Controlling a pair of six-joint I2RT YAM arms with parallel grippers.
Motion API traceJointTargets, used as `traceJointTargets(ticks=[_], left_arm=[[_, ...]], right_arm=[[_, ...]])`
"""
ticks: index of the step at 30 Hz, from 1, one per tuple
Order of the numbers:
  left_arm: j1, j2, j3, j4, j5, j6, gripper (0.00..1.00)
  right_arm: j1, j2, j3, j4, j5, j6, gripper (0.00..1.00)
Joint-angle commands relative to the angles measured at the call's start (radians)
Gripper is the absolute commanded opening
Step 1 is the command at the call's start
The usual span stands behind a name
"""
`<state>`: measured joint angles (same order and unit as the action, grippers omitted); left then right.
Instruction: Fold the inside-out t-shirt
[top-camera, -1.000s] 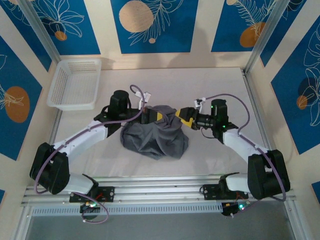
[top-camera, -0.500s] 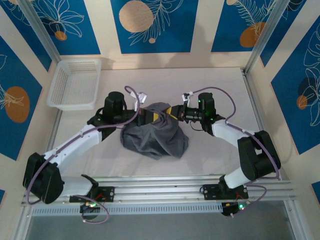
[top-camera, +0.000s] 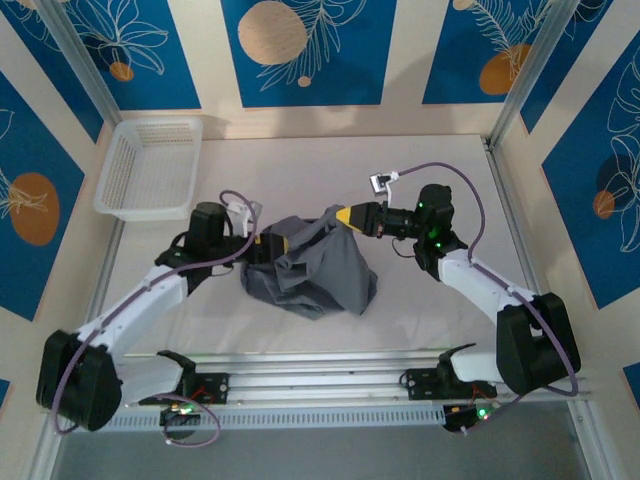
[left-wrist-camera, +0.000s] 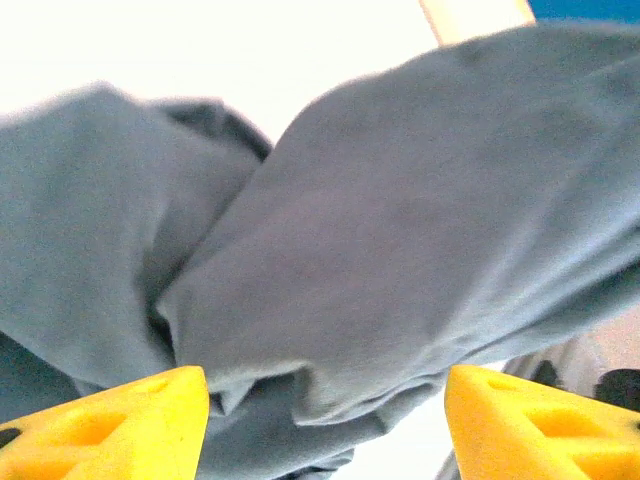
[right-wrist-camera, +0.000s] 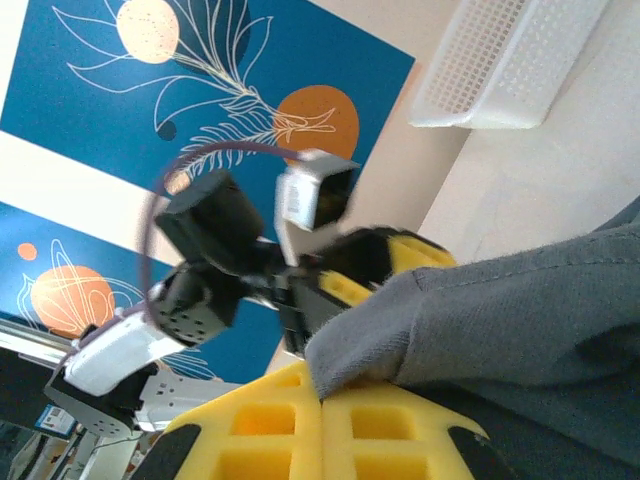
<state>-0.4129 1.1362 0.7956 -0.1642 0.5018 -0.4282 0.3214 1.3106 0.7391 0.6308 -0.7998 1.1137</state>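
Crumpled t-shirt (top-camera: 318, 278), long axis seemingly left-right, right gripper (top-camera: 344, 215) pinching its edge, left gripper (top-camera: 270, 243) fingers splayed apart

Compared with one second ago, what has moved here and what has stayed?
The left gripper drew back leftward along the slate-grey soft cotton t-shirt and stands open. The right gripper, shut on the t-shirt's edge, shifted toward the table's far side, stretching the cloth. The white plastic mesh basket stayed put.

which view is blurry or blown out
Left wrist view: the t-shirt too close, soft and blurred, background blown out white. Right wrist view: cloth edge at the right gripper crisp, left arm beyond slightly soft. Top view: evenly lit, sharp.
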Motion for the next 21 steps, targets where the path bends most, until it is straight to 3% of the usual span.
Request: traceJointTargets(ticks=[1,5,9,12,13,17,19,21], left_arm=[[-0.076,-0.058,0.143,-0.191,-0.157,0.297,0.64],[-0.239,0.046,0.306,-0.301,-0.225,0.492,0.65],[-0.272,0.142,0.358,-0.258,-0.275,0.525,0.74],[-0.271,0.207,0.402,-0.203,-0.25,0.504,0.75],[-0.271,0.224,0.41,-0.181,-0.252,0.488,0.7],[-0.246,0.249,0.418,-0.124,-0.287,0.394,0.0],[-0.226,0.23,0.417,-0.094,-0.175,0.327,0.0],[-0.197,0.195,0.402,-0.025,0.005,0.214,0.0]], right_arm=[[0.006,0.006,0.031,-0.057,-0.046,-0.035,0.0],[0.013,0.021,0.062,-0.08,-0.063,-0.037,0.0],[0.029,0.018,0.084,-0.107,-0.068,-0.047,0.0],[0.05,0.019,0.105,-0.131,-0.075,-0.061,0.0],[0.055,0.018,0.11,-0.138,-0.078,-0.064,0.0],[0.059,0.015,0.125,-0.152,-0.105,-0.06,0.0],[0.054,0.011,0.134,-0.186,-0.11,-0.071,0.0],[0.025,0.003,0.134,-0.284,-0.069,-0.123,0.0]])
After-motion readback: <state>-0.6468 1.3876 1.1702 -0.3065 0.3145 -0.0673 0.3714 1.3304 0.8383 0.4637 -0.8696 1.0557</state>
